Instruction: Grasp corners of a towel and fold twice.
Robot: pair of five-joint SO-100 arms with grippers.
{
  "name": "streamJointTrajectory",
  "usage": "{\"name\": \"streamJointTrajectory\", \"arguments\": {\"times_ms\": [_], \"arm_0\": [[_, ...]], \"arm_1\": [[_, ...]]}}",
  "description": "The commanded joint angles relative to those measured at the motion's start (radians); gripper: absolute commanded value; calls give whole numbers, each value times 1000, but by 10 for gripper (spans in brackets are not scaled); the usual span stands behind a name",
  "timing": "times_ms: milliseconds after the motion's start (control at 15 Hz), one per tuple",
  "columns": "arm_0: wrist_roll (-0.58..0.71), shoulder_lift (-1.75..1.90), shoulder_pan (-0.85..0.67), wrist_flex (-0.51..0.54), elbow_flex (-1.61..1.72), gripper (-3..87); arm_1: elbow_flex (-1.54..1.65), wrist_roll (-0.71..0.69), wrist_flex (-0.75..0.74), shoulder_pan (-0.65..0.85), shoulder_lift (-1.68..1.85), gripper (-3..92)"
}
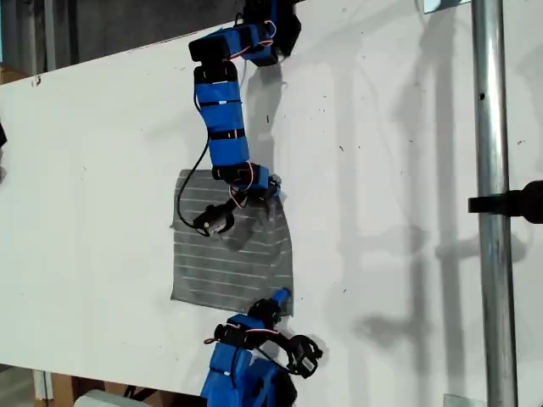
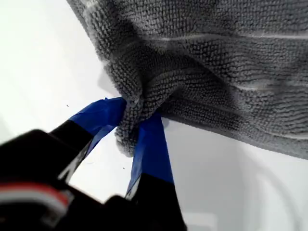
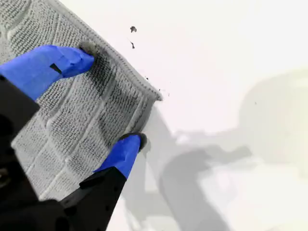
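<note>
Grey rectangular soft towel with thin white stripes (image 1: 233,263) spread mostly flat on white counter (image 1: 407,170), around the middle of the exterior view, between the two blue arms. No fold visible yet; probably still at the corner-grasping stage, both folds left to do. Far corner on the exterior view's right (image 2: 126,137) bunched and clamped tight between the blue-taped jaws of my first tool (image 2: 130,125), cloth puckered around the pinch. Near corner on the same side (image 3: 155,94) lying flat, straddled by my second tool (image 3: 110,98) with jaws spread wide, one tip on the cloth, the other at the towel's edge, nothing gripped. So one corner secured, the second likely next to close on. Exterior view: whole towel outline, both arms, the other two corners untouched, grey metal pole (image 1: 492,212) at that view's right; jaw states hard to read there. Wrist views: the actual pinch and the open straddle, pile texture close up, but little of the towel's overall layout.
</note>
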Motion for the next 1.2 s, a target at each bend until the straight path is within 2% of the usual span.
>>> {"name": "streamJointTrajectory", "arguments": {"times_ms": [0,133,200,267,333,400,600,800,1000,1133], "arm_0": [[-77,-107,3,38,-106,268],[-114,-258,-12,118,-201,211],[-118,-253,-12,127,-206,138],[-107,-178,-12,92,-160,23],[-97,-66,-8,35,-97,-29],[-83,40,0,18,-64,-29],[-81,69,-26,80,-48,-29],[-71,77,20,161,-201,-29],[-52,80,41,166,-247,-29],[-40,121,43,259,-356,-29]], "arm_1": [[-2,-8,-20,-21,72,-1],[17,-6,-26,-26,92,-1],[28,-5,-26,-28,101,-1],[37,-3,-26,-29,109,-1],[41,-3,-26,-29,115,-1],[41,-3,-26,-29,118,-1],[44,-3,-29,-35,137,-1],[48,-2,-28,-44,150,-1],[54,-2,-25,-51,169,-1],[57,-2,-23,-51,181,-1]]}}
